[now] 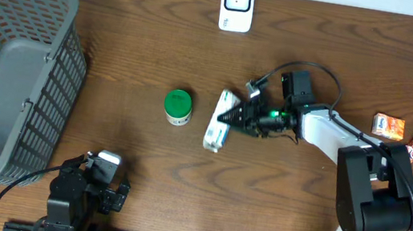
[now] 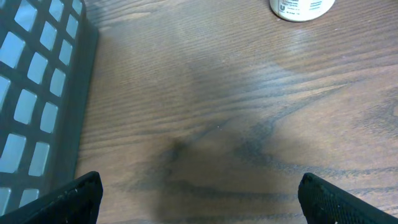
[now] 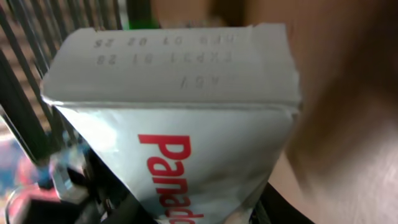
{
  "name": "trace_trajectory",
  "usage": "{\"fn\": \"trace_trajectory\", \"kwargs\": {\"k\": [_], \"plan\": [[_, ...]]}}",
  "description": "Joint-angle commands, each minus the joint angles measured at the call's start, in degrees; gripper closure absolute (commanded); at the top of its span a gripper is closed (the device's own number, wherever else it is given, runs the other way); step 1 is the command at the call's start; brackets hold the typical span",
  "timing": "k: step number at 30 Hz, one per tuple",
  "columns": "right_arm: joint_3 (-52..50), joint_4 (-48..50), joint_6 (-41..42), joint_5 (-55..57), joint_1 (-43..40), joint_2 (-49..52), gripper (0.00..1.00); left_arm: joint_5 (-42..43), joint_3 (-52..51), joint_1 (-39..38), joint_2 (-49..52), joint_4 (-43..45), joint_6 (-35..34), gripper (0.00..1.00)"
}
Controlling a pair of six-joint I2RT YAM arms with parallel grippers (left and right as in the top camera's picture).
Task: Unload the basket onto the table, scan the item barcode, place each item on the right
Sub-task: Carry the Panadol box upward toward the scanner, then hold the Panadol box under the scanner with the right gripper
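Observation:
The item is a white box with red "Panadol" lettering point(image 1: 220, 121), at the middle of the table. My right gripper point(image 1: 234, 118) reaches in from the right and is shut on the box. In the right wrist view the box point(image 3: 180, 118) fills the frame, its printed end flap facing the camera, with my dark fingers point(image 3: 115, 202) at either side of it. No barcode shows on the faces I see. The white scanner point(image 1: 236, 5) stands at the table's far edge, well beyond the box. My left gripper point(image 1: 104, 168) rests open at the near left, over bare wood point(image 2: 199, 199).
A grey plastic basket point(image 1: 10, 72) takes up the left side; its wall point(image 2: 37, 93) shows in the left wrist view. A green-lidded jar point(image 1: 178, 107) stands just left of the box, its base point(image 2: 303, 7) visible. Two orange-red packets point(image 1: 390, 126) lie at the right.

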Motion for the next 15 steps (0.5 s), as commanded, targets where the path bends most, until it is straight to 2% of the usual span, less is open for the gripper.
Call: {"fn": "trace_trajectory", "kwargs": {"k": [1,8,15], "plan": [[1.4,4.5,11.2,2.5,-1.0,-1.3,0.81,0.3,-0.8,0.2,-0.3,-2.8,0.1,0.02],[10.1,5.0,12.1,8.6,-2.3,-1.3,0.83,0.3,-0.8,0.2,-0.3,-2.8,0.1,0.02],[18.4,5.0,10.8,20.3,-2.6,-1.3,0.88,0.3,-0.8,0.2,-0.3,-2.8,0.1,0.02]]}}
